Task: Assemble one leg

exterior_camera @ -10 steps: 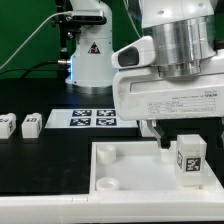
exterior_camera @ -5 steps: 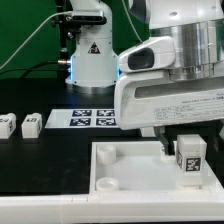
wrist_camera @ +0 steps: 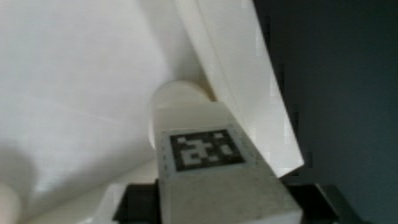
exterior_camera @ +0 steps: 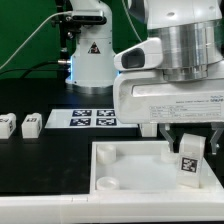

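My gripper (exterior_camera: 190, 143) is shut on a small white leg (exterior_camera: 190, 164) with a black-and-white tag, holding it over the right part of the large white tray-like piece (exterior_camera: 130, 165). The leg is tilted slightly. In the wrist view the leg (wrist_camera: 217, 150) sits between my dark fingers (wrist_camera: 143, 200), pointing at the tray's raised wall (wrist_camera: 240, 70). Two more legs (exterior_camera: 5, 124) (exterior_camera: 31, 123) lie on the black table at the exterior view's left.
The marker board (exterior_camera: 92, 118) lies flat behind the tray. The arm's white base (exterior_camera: 90, 55) stands at the back. A green backdrop closes the scene. The tray has corner holes (exterior_camera: 104, 152).
The leg in my gripper has tilted; the arm has barely shifted sideways.
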`<state>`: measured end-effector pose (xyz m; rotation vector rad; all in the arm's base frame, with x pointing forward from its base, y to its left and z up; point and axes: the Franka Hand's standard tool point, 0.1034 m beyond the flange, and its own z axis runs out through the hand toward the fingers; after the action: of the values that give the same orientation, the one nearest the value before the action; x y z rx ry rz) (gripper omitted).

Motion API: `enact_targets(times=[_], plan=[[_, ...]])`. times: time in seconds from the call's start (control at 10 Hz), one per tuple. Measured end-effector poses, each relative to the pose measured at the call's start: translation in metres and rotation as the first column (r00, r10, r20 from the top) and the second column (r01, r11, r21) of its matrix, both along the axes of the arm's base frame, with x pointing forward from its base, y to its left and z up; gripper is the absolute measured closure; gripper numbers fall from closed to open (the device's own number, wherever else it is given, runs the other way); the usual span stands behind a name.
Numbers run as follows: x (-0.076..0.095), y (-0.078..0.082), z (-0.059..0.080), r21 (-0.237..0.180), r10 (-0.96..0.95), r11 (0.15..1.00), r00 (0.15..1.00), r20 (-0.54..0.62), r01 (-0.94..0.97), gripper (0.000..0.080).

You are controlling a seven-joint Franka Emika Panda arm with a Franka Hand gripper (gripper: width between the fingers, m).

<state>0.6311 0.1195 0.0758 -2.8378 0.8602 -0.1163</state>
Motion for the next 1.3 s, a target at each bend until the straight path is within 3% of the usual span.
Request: enact_targets(times=[0.3, 0.5, 0.6, 0.7, 0.8, 0.9, 1.0, 1.1, 1.3], plan=[[-0.0013, -0.0014, -0.0023, 0.101, -0.433, 0.891, 0.895, -0.106, 0.443, 0.0486], [-0.0029, 0.0025, -0.0030, 0.107, -0.571, 0.801, 0.806, -0.154, 0.588, 0.0486], [-0.0030, 0.0026, -0.0031, 0.107, -0.570, 0.802, 0.807, -0.154, 0.588, 0.0487], [-0.0030, 0.0026, -0.0031, 0.108, -0.527, 0.833, 0.838, -0.140, 0.542, 0.0487], [-0.0030, 0.0026, -0.0031, 0.108, -0.508, 0.846, 0.851, -0.134, 0.522, 0.0385], [-0.0043, 0.0027, -0.0033, 0.088, -0.356, 0.927, 0.929, -0.099, 0.365, 0.0246], [-0.0056, 0.0039, -0.0027, 0.047, -0.134, 0.989, 0.989, -0.068, 0.137, 0.0180], [-0.0058, 0.0040, -0.0022, 0.012, 0.030, 0.999, 0.998, -0.050, -0.030, 0.0156], [-0.0058, 0.0024, -0.0023, -0.019, 0.243, 0.970, 0.970, -0.027, -0.244, 0.0151]])
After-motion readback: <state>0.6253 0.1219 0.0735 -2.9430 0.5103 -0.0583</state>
